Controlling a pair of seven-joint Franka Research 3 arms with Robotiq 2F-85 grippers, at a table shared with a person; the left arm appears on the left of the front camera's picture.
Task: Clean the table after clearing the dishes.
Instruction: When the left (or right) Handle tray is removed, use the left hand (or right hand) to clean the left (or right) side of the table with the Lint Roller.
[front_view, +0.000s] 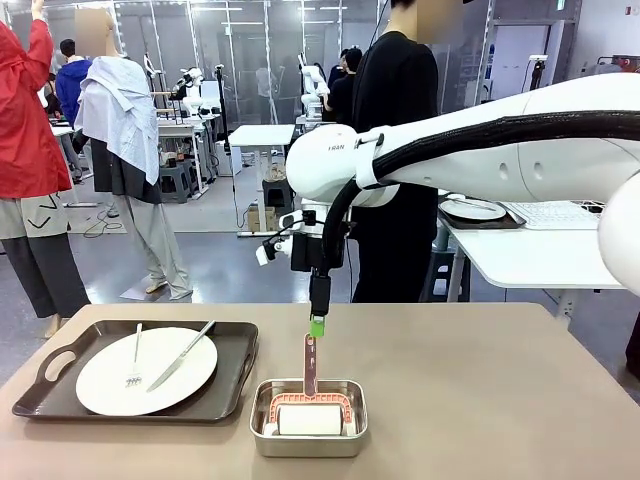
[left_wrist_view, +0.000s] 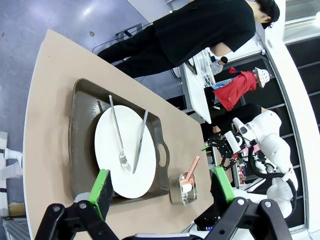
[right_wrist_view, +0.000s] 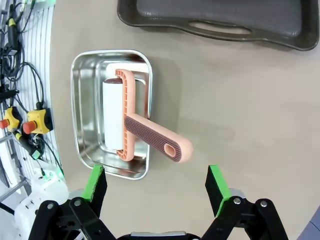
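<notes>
**Operator:** Tool status?
**Technician:** Right tool (right_wrist_view: 156, 181) is hanging released above the roller (right_wrist_view: 131, 120) handle in the steel pan (right_wrist_view: 76, 110). Left tool (left_wrist_view: 161, 189), also released, is hovering over the plate (left_wrist_view: 107, 150).
**Operator:** Risk?
**Technician:** The handle is slanting, so an off-centre pinch risks tipping the pan. The tray (front_view: 228, 350) is occupying the table (front_view: 480, 400) on its left side and obstructing wiping.

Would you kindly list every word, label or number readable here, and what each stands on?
"FRAN": on the rounded white joint of the right robot arm; any further letters cannot be seen.
The dark brown handled tray, round white plate and rectangular steel pan bear no print.
Background signs: too small or blurred to read.
</notes>
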